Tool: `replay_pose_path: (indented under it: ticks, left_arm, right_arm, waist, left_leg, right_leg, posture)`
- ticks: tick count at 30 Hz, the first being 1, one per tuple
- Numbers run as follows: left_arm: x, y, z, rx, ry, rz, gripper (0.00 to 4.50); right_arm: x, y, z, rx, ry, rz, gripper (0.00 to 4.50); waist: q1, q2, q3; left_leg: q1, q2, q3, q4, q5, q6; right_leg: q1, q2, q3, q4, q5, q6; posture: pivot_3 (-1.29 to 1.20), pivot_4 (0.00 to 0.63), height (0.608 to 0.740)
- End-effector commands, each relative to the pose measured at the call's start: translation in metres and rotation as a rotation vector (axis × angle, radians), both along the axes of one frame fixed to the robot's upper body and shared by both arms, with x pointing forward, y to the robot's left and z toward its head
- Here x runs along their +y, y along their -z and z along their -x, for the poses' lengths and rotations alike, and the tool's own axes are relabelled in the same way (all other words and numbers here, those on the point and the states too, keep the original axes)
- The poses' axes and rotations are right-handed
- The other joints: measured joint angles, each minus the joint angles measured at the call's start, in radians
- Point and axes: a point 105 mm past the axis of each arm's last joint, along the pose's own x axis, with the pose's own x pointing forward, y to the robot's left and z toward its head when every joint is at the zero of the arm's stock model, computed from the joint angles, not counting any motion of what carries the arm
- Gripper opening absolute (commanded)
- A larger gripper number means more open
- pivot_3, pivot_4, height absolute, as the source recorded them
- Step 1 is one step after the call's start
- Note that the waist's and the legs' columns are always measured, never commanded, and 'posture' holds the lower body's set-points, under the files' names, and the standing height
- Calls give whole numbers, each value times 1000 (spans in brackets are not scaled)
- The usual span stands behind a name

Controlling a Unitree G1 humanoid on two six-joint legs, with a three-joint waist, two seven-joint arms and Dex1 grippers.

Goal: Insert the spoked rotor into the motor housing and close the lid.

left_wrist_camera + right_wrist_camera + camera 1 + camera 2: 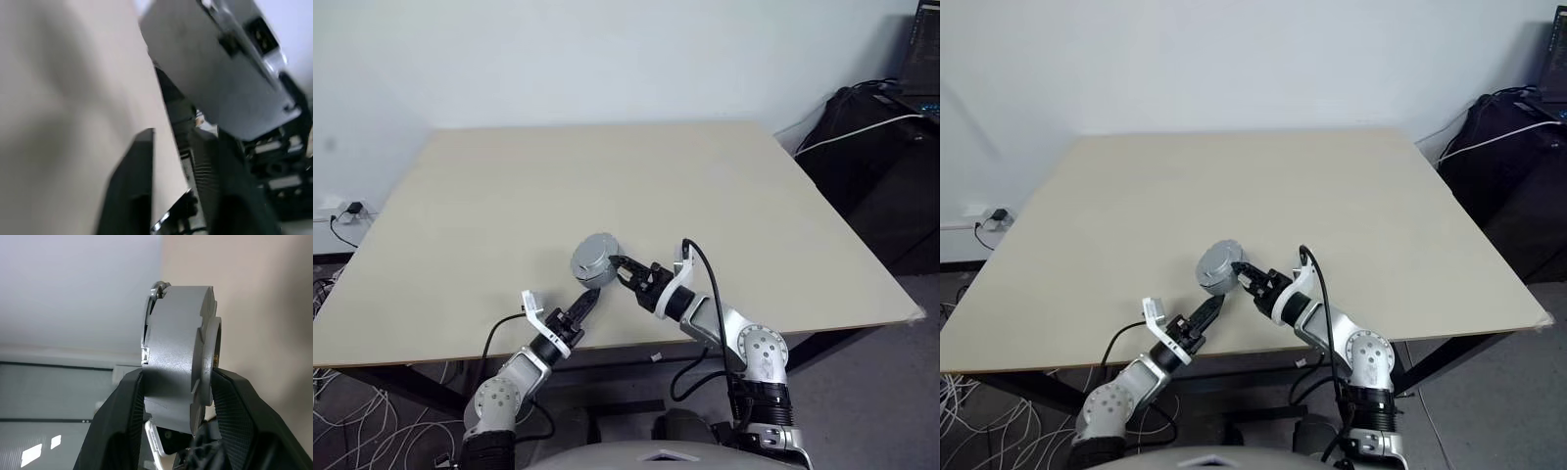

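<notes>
The right tool [619,266] is clamped on a round silver-grey assembly, the motor housing [593,258], and holds it above the near middle of the bench [724,196], clear of the surface. In the right wrist view the two black fingers [122,416] press against the opposite flat faces of the grey drum [178,367], one on each side, so the part sits edge-on between them. A stepped, notched plate, seemingly the lid [208,345], lies against one face of the drum, with a raised round hub showing at its edge. Whether the spoked rotor sits inside cannot be told, since the grey casing hides the interior.

The left tool [587,305] hangs just below and slightly left of the held part, near the front edge of the bench, pointing up and to the right toward it. Its fingers are apart from the housing and grip nothing. In the left wrist view the two black fingers [132,186] stand with a clear gap between them, so this tool is released, and the grey body of the housing [210,73] looms close ahead with the right tool behind it.

A black cable [705,274] loops over the right wrist. Dark bags and a white cable [871,127] lie off the far right corner of the bench, and a wall socket with a plug [350,210] shows at the left.
</notes>
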Motion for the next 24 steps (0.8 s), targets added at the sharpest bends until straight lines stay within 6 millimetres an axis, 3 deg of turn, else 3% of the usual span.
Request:
replay_pose_path:
  ticks: [1, 6, 12, 19, 24]
  left_arm:
    - [2, -18, 1, -43, 18, 67, 2840]
    - [1, -20, 13, -24, 71, 88, 4480]
    - [7, -22, 22, 16, 11, 202, 4480]
    - [2, -23, 23, 4, 40, 174, 4480]
    - [-13, 4, 16, -33, 133, -253, 4480]
  right_arm:
    - [13, -39, -5, -115, -13, -114, 2092]
    - [10, -37, -11, -110, 3, -107, 2092]
    - [7, -38, -14, -112, 12, -109, 2092]
    - [4, -27, -14, -81, 23, -94, 2092]
    - [3, -26, -16, -83, 29, -89, 2092]
  waist:
    - [0, 0, 0]
    - [-1, 0, 0]
    - [-1, 0, 0]
    - [-1, 0, 0]
    - [1, 0, 0]
  left_leg:
    - [0, 0, 0, 0, 0, 0]
    - [0, 0, 1, 1, 0, 0]
    - [0, 0, 1, 1, 0, 0]
    - [0, 0, 1, 1, -3, -5]
    - [1, -1, 3, 1, -3, -5]
  right_leg:
    - [0, 0, 0, 0, 0, 0]
    - [0, 0, 1, 0, 0, 0]
    - [0, -2, 2, 0, 0, 0]
    - [0, -4, 2, 0, 0, 0]
    - [0, 0, 2, 0, 0, 0]
  posture:
    - [0, 0, 740]
    - [0, 0, 740]
    - [0, 0, 740]
    - [0, 0, 740]
    - [0, 0, 740]
